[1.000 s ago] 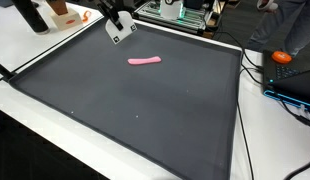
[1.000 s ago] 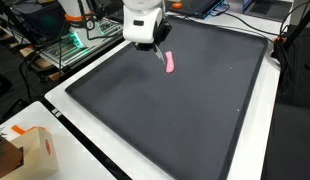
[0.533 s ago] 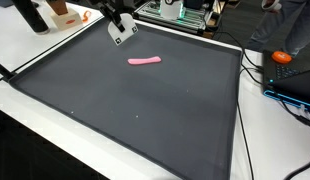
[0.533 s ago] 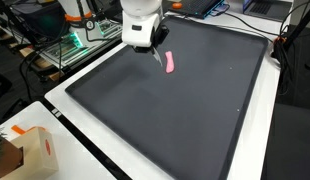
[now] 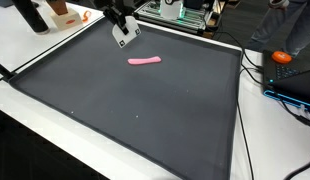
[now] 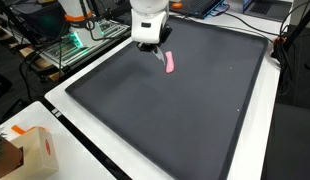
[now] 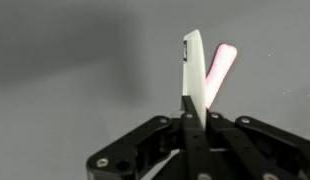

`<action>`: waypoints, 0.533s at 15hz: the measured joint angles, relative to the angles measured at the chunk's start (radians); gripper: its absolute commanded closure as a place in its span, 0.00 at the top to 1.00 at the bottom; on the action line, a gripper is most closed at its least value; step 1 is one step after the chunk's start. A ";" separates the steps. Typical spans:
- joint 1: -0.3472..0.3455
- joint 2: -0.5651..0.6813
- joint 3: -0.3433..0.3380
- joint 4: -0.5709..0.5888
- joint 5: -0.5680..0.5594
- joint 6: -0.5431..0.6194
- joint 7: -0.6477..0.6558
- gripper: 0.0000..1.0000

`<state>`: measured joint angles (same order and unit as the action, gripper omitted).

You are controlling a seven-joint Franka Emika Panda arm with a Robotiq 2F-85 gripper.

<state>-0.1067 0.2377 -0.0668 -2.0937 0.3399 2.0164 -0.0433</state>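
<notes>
The gripper (image 7: 191, 113) has its fingers closed on a thin white plate over the dark mat (image 7: 75, 80); the pink strip (image 7: 220, 70) lies just beside them, at three o'clock.

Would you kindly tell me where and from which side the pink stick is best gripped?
Grip the pink stick at its middle, coming straight down from above, with the tool turned so its jaws close across the narrow width. It lies flat on the mat, long and thin, so probably only its two long sides offer a hold.
</notes>
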 measured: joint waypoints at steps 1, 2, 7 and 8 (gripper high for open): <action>0.007 0.000 0.003 0.000 -0.009 0.002 0.001 0.01; 0.014 0.000 0.006 0.000 -0.019 0.004 0.002 0.01; 0.048 -0.010 0.024 0.000 -0.080 0.008 0.013 0.01; 0.055 -0.013 0.027 0.000 -0.094 0.010 0.020 0.01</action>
<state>-0.0514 0.2248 -0.0393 -2.0937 0.2459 2.0266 -0.0237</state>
